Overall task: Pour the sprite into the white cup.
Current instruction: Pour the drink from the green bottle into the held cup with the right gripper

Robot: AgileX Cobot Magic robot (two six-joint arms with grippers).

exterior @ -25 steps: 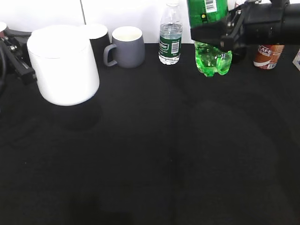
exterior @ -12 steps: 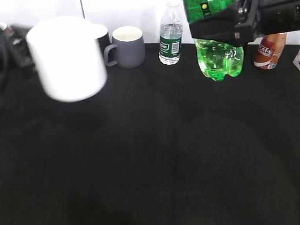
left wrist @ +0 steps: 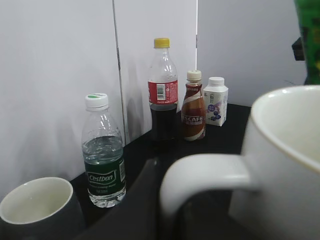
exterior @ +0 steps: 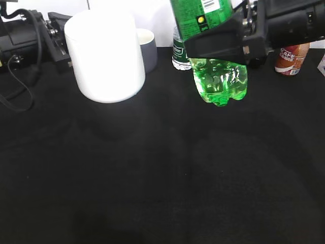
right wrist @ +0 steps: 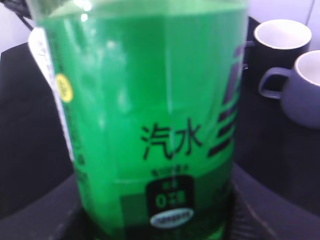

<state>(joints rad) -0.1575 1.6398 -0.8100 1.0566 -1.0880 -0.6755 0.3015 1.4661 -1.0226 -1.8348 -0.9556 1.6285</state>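
The sprite, a bright-green bottle, hangs above the table at the upper middle, its top leaning left. My right gripper is shut around its label. In the right wrist view the sprite fills the frame between the jaws. The white cup is held off the table to the bottle's left, upright. My left gripper grips it from the left. In the left wrist view the cup shows with its handle in the jaws.
A grey mug and a water bottle stand behind at the wall. A brown coffee bottle stands at the far right. A cola bottle and a small carton also show. A black mug sits beside the grey one.
The white cup has moved right and slightly up in my left gripper. The sprite has moved left and nearer in my right gripper, so the two are closer together.
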